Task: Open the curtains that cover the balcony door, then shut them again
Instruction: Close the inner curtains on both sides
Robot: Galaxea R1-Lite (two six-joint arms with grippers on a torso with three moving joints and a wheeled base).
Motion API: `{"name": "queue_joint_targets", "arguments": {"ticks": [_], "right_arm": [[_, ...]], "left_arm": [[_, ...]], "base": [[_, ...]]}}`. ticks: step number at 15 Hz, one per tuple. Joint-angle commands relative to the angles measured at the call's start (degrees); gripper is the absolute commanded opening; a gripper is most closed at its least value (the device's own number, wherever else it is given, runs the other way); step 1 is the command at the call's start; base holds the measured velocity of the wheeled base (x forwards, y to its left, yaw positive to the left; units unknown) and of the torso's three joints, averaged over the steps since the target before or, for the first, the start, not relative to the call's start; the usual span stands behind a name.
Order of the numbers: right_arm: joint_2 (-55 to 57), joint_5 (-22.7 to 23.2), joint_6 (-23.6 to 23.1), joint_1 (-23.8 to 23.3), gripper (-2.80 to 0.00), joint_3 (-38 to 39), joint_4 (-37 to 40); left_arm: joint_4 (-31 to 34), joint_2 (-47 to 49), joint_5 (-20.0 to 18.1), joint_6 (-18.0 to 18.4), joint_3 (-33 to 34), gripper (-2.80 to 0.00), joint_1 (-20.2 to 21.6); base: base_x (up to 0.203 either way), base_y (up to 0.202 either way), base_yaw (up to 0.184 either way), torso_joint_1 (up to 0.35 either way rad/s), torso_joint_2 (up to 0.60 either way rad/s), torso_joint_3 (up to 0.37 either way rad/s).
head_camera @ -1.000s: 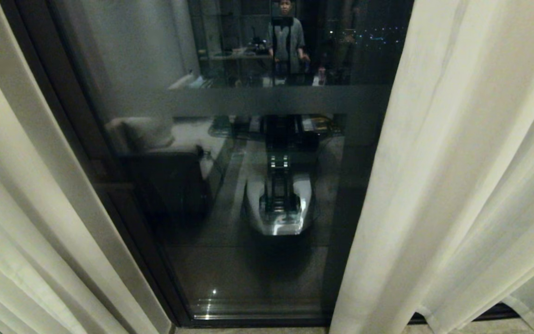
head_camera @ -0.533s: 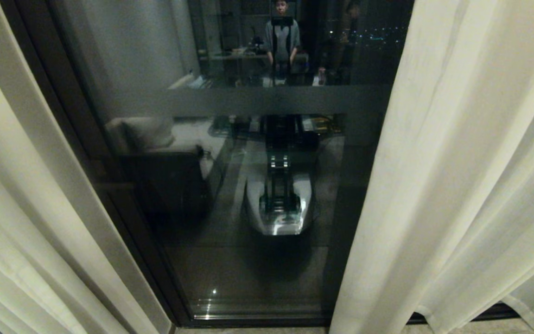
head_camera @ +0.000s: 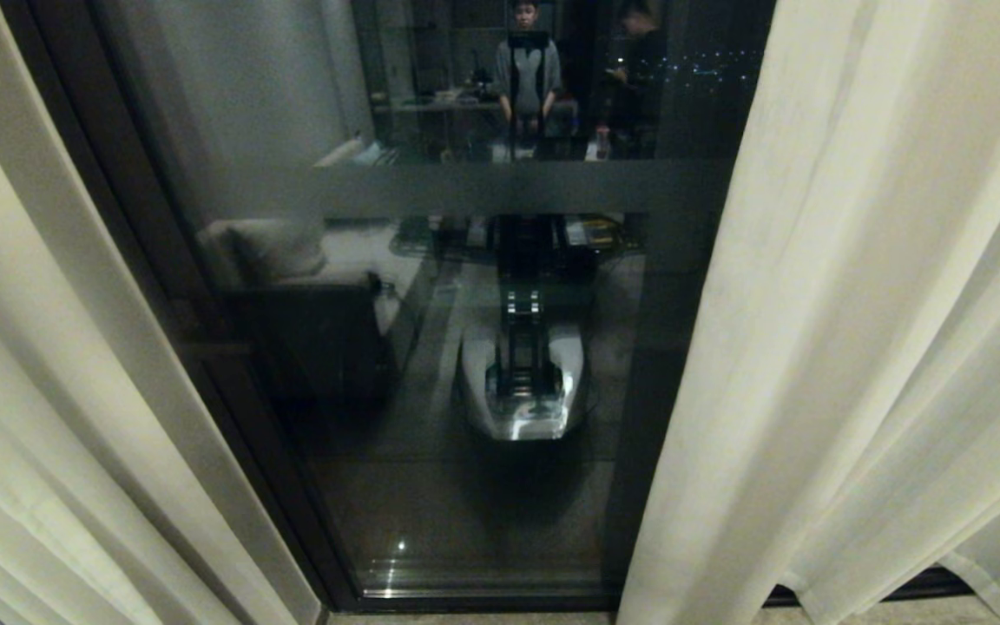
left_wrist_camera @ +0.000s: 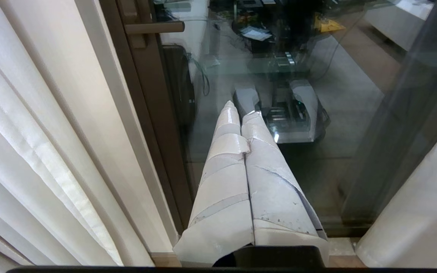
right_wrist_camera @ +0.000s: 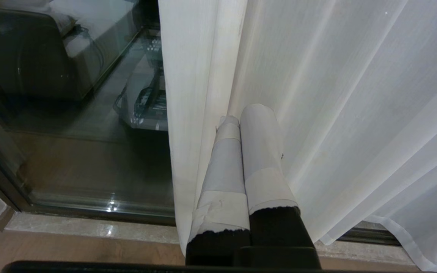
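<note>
Head view: the two floor-length cream-white pleated fabric curtains (head_camera: 856, 330) hang drawn apart, one panel at each side, leaving the middle of the tall glass balcony door (head_camera: 465, 486) with its dark brown-black frame uncovered. A frosted horizontal band (head_camera: 500, 187) crosses the pane. The glass is reflective: it shows the robot's own white base (head_camera: 522, 386), a dark sofa with a pale cushion (head_camera: 279, 252), and two people (head_camera: 530, 74) standing far back in the room. Neither arm appears in this view.

Left wrist view: left gripper (left_wrist_camera: 241, 112), fingers wrapped in pale grey-white tape, pressed together along their whole length, holding nothing. It points at the bare glass between the panels, near the dark frame post; the left curtain panel (left_wrist_camera: 51, 132) hangs beside it, apart from the fingers. A brown horizontal door handle (left_wrist_camera: 154, 27) sits on the frame.

Right wrist view: right gripper (right_wrist_camera: 243, 113), same taped fingers, closed against each other, nothing clamped between them. Its tips sit right at the inner edge of the right curtain panel (right_wrist_camera: 336, 94); contact with the cloth cannot be judged. A pale stone sill (right_wrist_camera: 89, 229) runs below the door's bottom rail, and the hemmed curtain bottom hangs just above it.
</note>
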Motion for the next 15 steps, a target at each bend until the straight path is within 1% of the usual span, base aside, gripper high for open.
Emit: {"name": "queue_joint_targets", "arguments": {"ticks": [1, 7, 8, 15], "right_arm": [[0.09, 0.05, -0.07, 0.00, -2.80, 0.01, 0.01], [0.09, 0.05, -0.07, 0.00, -2.80, 0.01, 0.01], [0.09, 0.05, -0.07, 0.00, -2.80, 0.01, 0.01], [0.09, 0.05, -0.07, 0.00, -2.80, 0.01, 0.01]], "left_arm": [[-0.01, -0.02, 0.09, -0.17, 0.00, -2.80, 0.00], [-0.01, -0.02, 0.35, -0.69, 0.00, -2.80, 0.00], [-0.01, -0.02, 0.35, -0.69, 0.00, -2.80, 0.00], [-0.01, -0.02, 0.35, -1.02, 0.00, -2.80, 0.00]], "base": [[0.000, 0.000, 0.000, 0.000, 0.00, 0.000], [0.000, 0.000, 0.000, 0.000, 0.00, 0.000], [-0.001, 0.084, -0.010, -0.001, 0.00, 0.002], [0.000, 0.180, -0.001, 0.003, 0.00, 0.002]]}}
